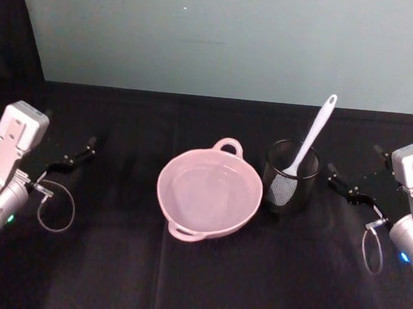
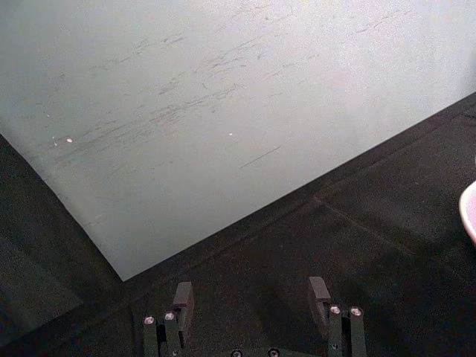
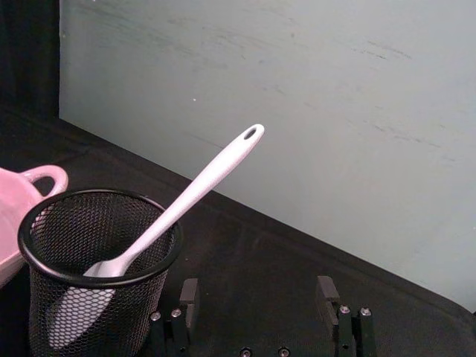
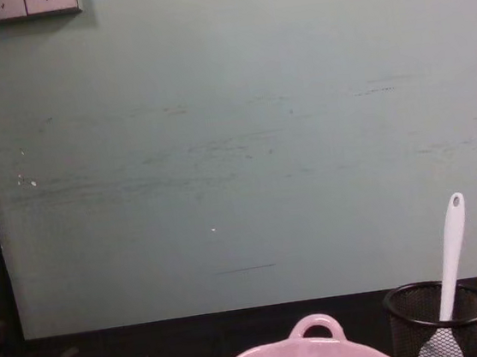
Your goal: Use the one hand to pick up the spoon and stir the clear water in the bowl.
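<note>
Right wrist view looks past the right gripper [image 3: 257, 291], whose fingers [image 3: 188, 294] are spread wide with nothing between them, toward the spoon [image 3: 186, 204]. The spoon stands in a black mesh cup [image 3: 141, 312], oval end down at the bottom and slim handle leaning out over the rim, its holed tip up in the air. On the black counter [image 1: 196, 290], the cup sits just beside the pink bowl [image 1: 165, 176] on the robot's right; whether the two touch I cannot tell. The clear water [image 1: 207, 194] lies calm in the bowl, hardly visible but for a faint sheen. The left gripper [image 2: 251, 294] hovers near the counter well off to the bowl's left, fingers likewise wide apart and empty, and looks parked. By my reading the task is at its very start: the pick-up has not begun and the spoon is untouched. The right gripper is much the nearer, so it seems the natural one to work alone. The next move calls for bringing it forward and up to the exposed handle above the cup's rim, lining the fingers across that thin, tilted shaft, closing, then lifting along the lean so the oval end clears the mesh without tipping the light cup.
</note>
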